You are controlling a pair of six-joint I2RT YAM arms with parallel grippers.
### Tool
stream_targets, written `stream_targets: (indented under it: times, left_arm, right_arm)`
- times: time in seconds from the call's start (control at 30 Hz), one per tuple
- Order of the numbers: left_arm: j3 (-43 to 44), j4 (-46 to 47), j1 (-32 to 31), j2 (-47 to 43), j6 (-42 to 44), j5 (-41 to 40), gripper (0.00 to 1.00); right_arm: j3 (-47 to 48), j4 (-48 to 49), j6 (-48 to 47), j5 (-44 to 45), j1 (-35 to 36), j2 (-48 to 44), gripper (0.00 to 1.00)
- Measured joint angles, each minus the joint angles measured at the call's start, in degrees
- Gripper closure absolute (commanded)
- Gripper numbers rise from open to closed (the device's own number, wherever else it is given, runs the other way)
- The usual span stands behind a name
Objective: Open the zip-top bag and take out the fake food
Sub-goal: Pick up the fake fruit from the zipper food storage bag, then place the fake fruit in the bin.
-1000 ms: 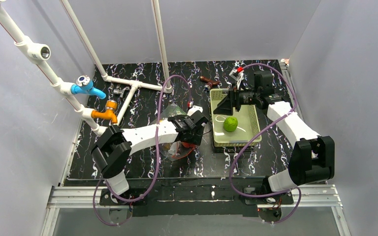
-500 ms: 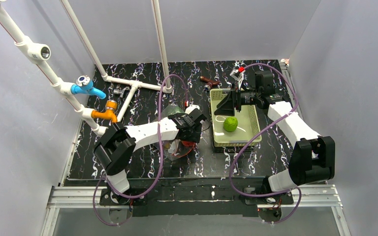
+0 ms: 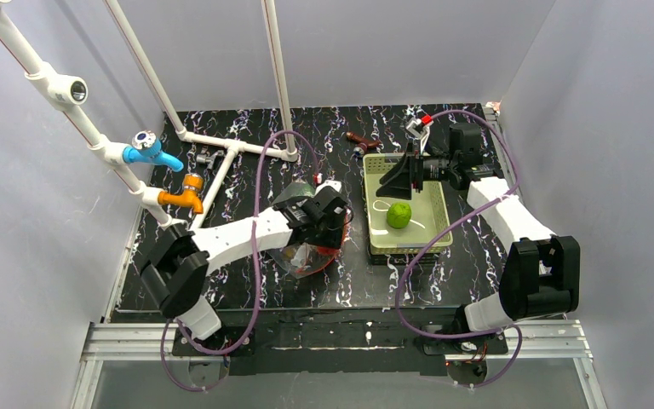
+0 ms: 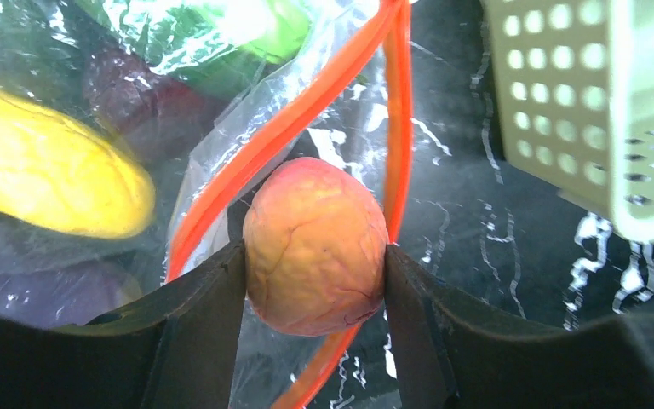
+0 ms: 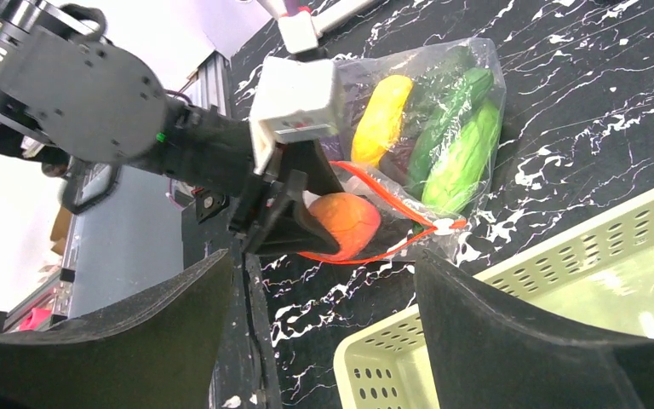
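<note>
The zip-top bag (image 5: 477, 64) lies open on the black marbled table, its red-orange zipper strip (image 4: 306, 119) spread in a loop. At the bag's mouth my left gripper (image 4: 315, 285) is shut on a red-orange tomato (image 4: 315, 247), one finger pressed against each side. Still inside the bag are a yellow piece (image 5: 381, 119), a green cucumber (image 5: 464, 158) and a dark purple piece (image 4: 17, 281). A green round fruit (image 3: 399, 214) lies in the yellow-green basket (image 3: 409, 241). My right gripper (image 5: 324, 281) hangs open over the basket's far end with nothing between its fingers.
The perforated basket wall (image 4: 596, 111) stands just right of the bag's mouth. A brown object with a handle (image 3: 363, 141) lies behind the basket. White pipes with a blue valve (image 3: 149, 152) and an orange valve (image 3: 185, 198) occupy the back left.
My left gripper has narrowed onto the tomato at the bag's mouth, and the left arm has swung a little to the left. The right arm has barely moved.
</note>
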Motion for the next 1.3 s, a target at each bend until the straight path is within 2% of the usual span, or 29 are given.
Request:
stream_targets:
  times: [0.3, 0.63, 0.9, 1.2, 1.3]
  left_arm:
    - [-0.28, 0.02, 0.00, -9.01, 1.31, 3.34, 1.00]
    - [0.00, 0.24, 0.00, -9.75, 1.86, 7.26, 1.00]
    - [4.17, 1.81, 0.02, -9.73, 1.81, 9.27, 1.00]
    - [11.82, 8.50, 0.15, -2.27, 0.92, 16.06, 1.00]
    - [13.14, 10.40, 0.15, 1.44, 0.52, 17.73, 1.00]
  right_arm:
    - [0.00, 0.72, 0.17, -1.25, -0.24, 0.00, 0.16]
    - [0.00, 0.52, 0.20, -1.25, -0.59, -0.66, 0.16]
    - [0.00, 0.20, 0.20, -1.27, -2.56, -2.12, 0.16]
    - [0.00, 0.17, 2.97, -1.29, -5.42, -2.93, 0.16]
    - [0.00, 0.20, 4.00, 2.12, -7.23, -3.30, 0.16]
